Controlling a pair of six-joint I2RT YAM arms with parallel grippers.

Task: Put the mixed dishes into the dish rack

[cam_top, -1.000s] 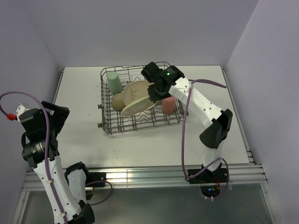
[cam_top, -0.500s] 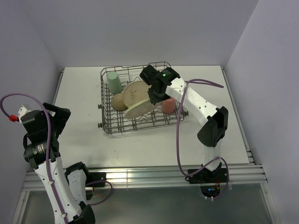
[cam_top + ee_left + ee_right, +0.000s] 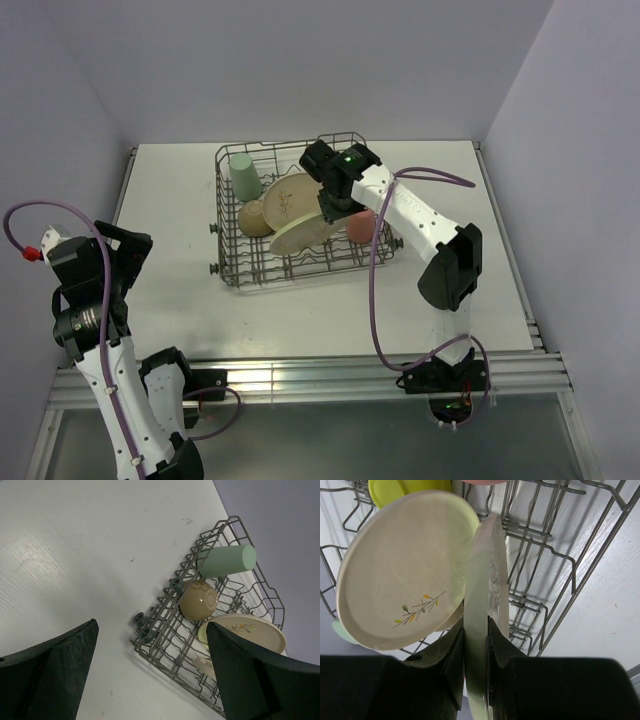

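White table (image 3: 170, 270), matte top, a thin raised strip running down its left and right edges and a ribbed metal rail (image 3: 320, 372) along the near edge. On that rail stand the left arm's base (image 3: 185, 385), toward the near-left corner, and the right arm's base (image 3: 445, 375), toward the near-right. One thing sits on the top itself: the dish rack (image 3: 290, 272), grey wire, flat on the surface. It's toward the far edge, about midway between left and right edges, turned slightly askew. Small round fittings stick out from its left side. A few faint dark specks mark the table just left of the rack.
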